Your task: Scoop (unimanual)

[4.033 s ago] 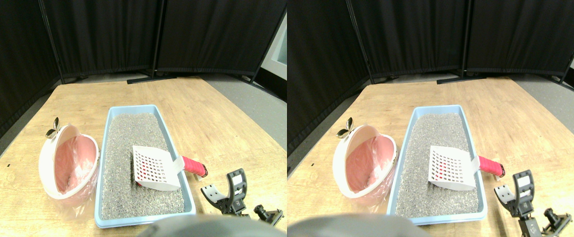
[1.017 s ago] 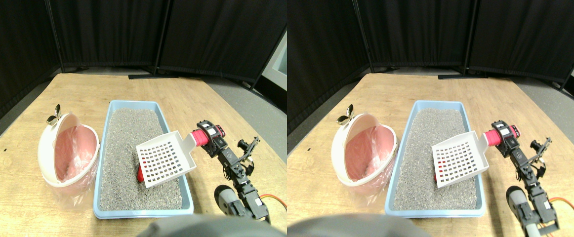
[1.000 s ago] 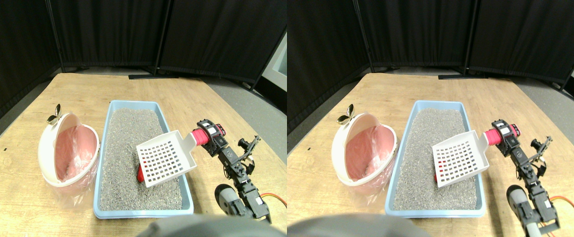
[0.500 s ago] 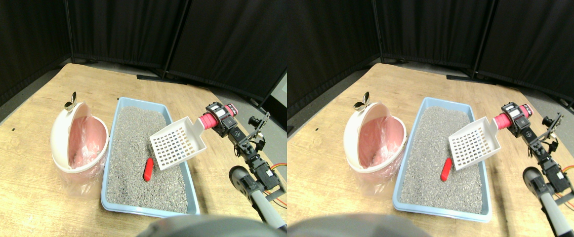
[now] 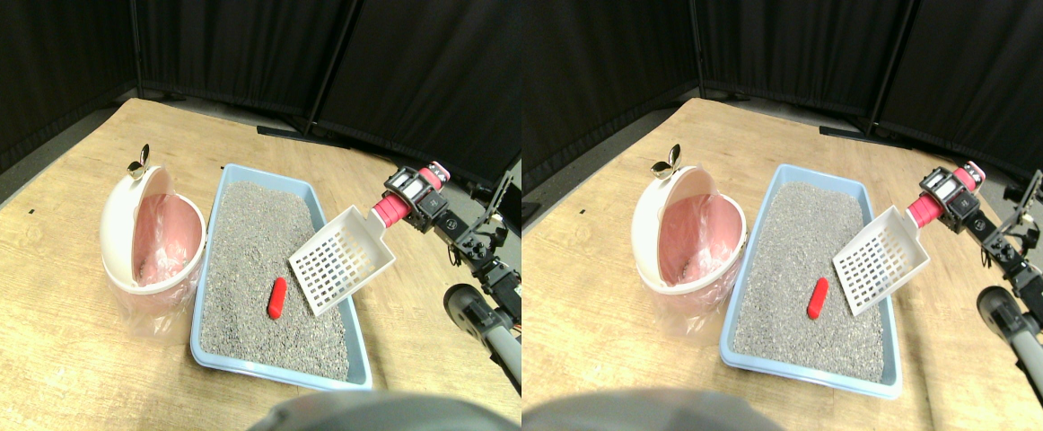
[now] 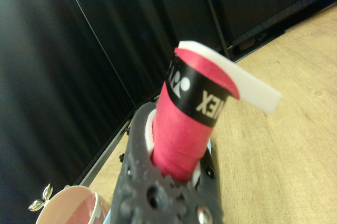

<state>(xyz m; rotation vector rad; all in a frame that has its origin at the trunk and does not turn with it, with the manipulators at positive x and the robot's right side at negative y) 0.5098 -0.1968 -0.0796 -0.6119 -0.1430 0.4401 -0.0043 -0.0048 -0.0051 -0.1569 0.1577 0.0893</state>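
pincer (image 5: 407,198) clenched on the red-wrapped handle (image 5: 389,211), white slotted scoop (image 5: 340,270) hanging tilted mid-frame over the blue litter tray (image 5: 281,375), red piece (image 5: 277,297) just left of it on the litter, so next, probably, dip under it.

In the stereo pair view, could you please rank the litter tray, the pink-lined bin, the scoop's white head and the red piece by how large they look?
1. Litter tray.
2. Pink-lined bin.
3. Scoop's white head, raised nearer the camera, so possibly flattered.
4. Red piece.
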